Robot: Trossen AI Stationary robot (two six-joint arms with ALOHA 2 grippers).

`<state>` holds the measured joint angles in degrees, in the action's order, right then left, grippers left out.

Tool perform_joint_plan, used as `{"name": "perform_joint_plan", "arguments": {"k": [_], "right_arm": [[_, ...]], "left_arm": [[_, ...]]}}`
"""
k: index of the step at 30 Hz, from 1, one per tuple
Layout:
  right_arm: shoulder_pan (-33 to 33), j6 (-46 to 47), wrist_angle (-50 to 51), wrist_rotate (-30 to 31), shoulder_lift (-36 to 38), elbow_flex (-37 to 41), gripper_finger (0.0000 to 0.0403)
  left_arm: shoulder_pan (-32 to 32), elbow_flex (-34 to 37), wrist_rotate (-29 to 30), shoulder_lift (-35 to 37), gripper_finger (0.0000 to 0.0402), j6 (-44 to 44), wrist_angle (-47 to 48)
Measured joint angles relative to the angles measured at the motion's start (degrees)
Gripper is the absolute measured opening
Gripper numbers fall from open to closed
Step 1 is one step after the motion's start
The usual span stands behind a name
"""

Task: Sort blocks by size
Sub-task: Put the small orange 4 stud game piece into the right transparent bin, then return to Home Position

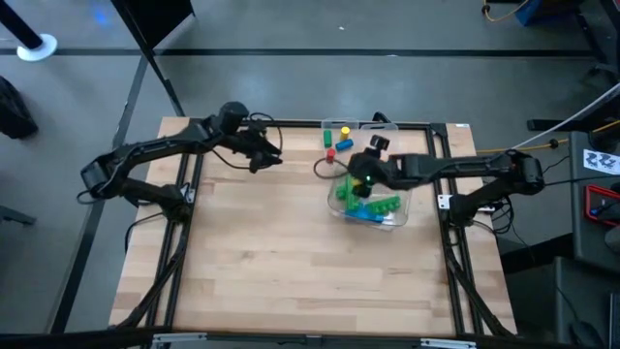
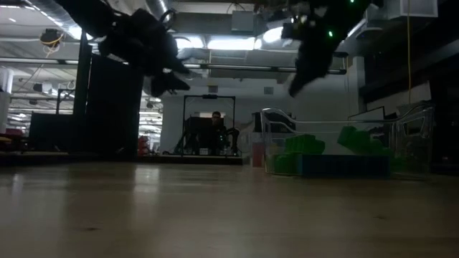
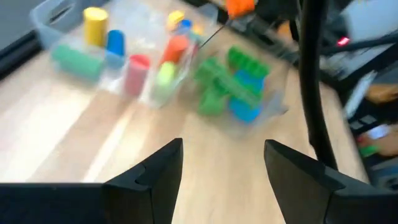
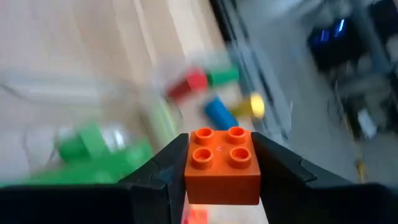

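While the right gripper hangs above the clear tray, its two dark fingers are clamped on the sides of an orange brick, a square four-stud piece held studs up. Under it, the tray holds green bricks and a blue brick at one end. Just beyond the tray, near the table's far edge, lie smaller pieces: a yellow one, a blue cylinder and a red one. The left gripper moves above the table just left of its centre, fingers spread apart and holding nothing. From the low camera, both grippers are dark shapes against the lights, and motion blur smears the loose pieces in the right wrist camera.
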<state>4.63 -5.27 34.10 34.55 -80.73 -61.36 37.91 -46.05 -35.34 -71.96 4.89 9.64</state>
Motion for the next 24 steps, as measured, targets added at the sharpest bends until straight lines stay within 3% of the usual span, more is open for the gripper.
{"name": "perform_joint_plan", "arguments": {"k": [7, 12, 16, 24], "right_arm": [[9.54, 0.67, 9.14, -3.64, 0.0, 0.0, 0.0157], [15.2, 0.54, 9.57, -10.76, 0.0, 0.02, 0.0178], [17.6, 0.52, 9.5, -11.69, 0.0, 0.02, 0.0191], [18.31, 0.49, 9.47, -11.06, 0.0, 0.02, 0.0198]], "left_arm": [[-1.27, 5.51, 2.6, 7.42, 0.021, -2.37, 4.08], [-4.22, 14.43, 6.66, 17.78, 0.021, 3.81, -2.27], [-7.01, 21.7, 10.97, 27.21, 0.021, 9.2, -5.91], [-11.61, 29.17, 11.36, 38.15, 0.021, 9.57, -5.82]]}}
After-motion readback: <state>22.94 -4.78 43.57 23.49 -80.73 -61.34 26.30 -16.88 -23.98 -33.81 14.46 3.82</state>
